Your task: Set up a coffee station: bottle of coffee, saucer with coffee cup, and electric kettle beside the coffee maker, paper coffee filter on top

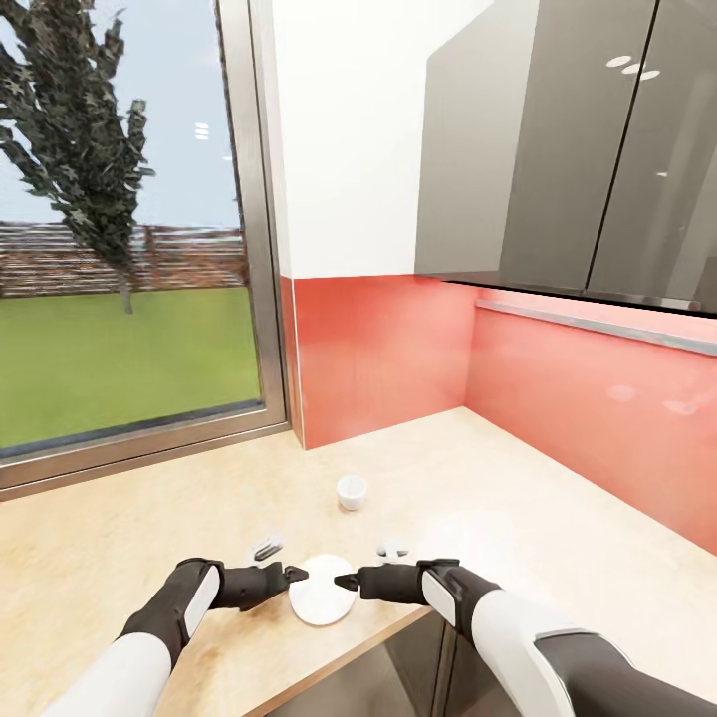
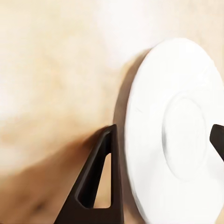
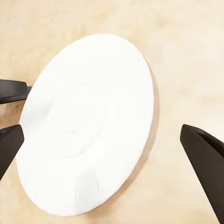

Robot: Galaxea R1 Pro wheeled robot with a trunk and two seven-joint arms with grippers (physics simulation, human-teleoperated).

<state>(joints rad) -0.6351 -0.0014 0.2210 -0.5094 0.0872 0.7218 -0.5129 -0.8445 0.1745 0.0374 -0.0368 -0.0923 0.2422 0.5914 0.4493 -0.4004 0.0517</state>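
Head view: the saucer lies flat near the front edge of the worktop, directly between the left claw and the right claw, which point at it from opposite sides, about equally near. The coffee cup stands apart, farther back.

Left wrist view: the saucer sits between the spread fingers, jaws apart and holding nothing.

Right wrist view: the saucer lies ahead between open fingers, rim unclamped.
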